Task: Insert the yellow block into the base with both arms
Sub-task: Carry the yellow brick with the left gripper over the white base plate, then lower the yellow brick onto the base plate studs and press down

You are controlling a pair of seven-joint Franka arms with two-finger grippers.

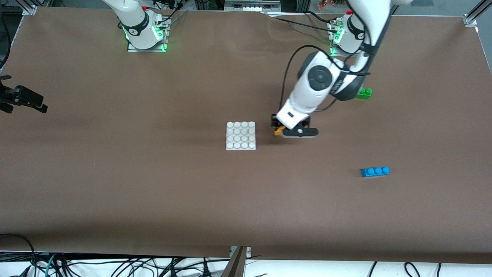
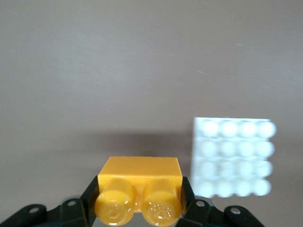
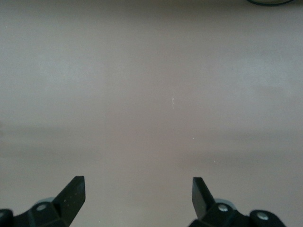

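Nearest the front camera lies a blue brick (image 1: 375, 171), three studs up, flat on the brown table (image 1: 153, 184) toward the left arm's end and well apart from everything else. Farther from the camera, about mid-table, the base (image 1: 241, 135) sits flat with its four-by-four studs facing up; nothing rests on it. In the left wrist view the base (image 2: 233, 157) shows as a pale, blurred square off to one side of the block. Just beside the base, toward the left arm's end, the left gripper (image 1: 283, 130) hangs low over the bare table, not over the base, its jaws clamped on the yellow block (image 1: 278, 131). The left wrist view shows the block (image 2: 139, 188) squeezed by its two short ends between the black fingers (image 2: 85, 204), its two round studs turned toward the wrist camera. The block does not touch the table. Farther still, partly hidden under the left arm's elbow, a green brick (image 1: 364, 93) lies on the table. The right arm waits with its gripper (image 1: 19, 98) at the table's edge on its own end; the right wrist view shows its fingers (image 3: 72, 193) spread wide apart over bare table, holding nothing.
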